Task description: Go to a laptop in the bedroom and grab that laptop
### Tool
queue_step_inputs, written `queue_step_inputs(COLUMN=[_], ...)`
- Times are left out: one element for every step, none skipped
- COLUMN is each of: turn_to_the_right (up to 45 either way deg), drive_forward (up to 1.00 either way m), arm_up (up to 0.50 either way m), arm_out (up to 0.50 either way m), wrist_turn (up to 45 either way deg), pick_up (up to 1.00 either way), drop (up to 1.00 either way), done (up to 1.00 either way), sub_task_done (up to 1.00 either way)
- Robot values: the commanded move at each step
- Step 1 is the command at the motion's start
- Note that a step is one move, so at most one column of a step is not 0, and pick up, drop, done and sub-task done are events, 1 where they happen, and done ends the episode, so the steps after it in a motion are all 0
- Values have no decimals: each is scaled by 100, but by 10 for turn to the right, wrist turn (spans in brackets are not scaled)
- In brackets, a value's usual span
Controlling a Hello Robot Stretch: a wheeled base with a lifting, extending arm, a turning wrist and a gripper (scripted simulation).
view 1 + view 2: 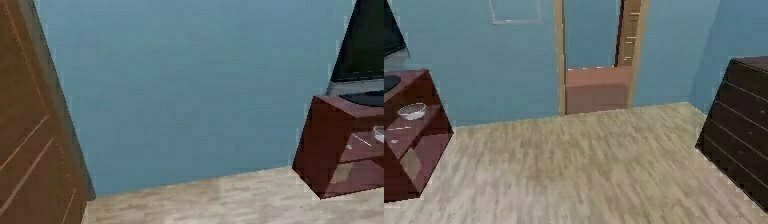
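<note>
Floor [574,170] of pale wood runs to a blue wall [200,90]. Forward view: brown door [30,150] at left, dark red stand [330,140] with a TV [360,45] at right. Arm side view: a bowl [412,111] on the stand's shelf at left, a doorway [596,60] in the middle, a dark dresser [739,125] at right. Where the laptop is, and the gripper's state, I cannot tell.

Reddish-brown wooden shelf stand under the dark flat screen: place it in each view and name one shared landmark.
Forward view: the reddish-brown wooden shelf stand sits at the right edge.
Arm side view: the stand sits at the left edge.
Shared landmark: the dark flat screen on top of it.
</note>
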Motion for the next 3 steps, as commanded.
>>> queue_step_inputs(turn_to_the_right=[-450,-450,0], drive_forward=[0,0,90], arm_up=[0,0,0], arm_out=[0,0,0], wrist_turn=[0,0,0], pick_up=[0,0,0], drop=[0,0,0], done=[0,0,0], sub_task_done=[0,0,0])
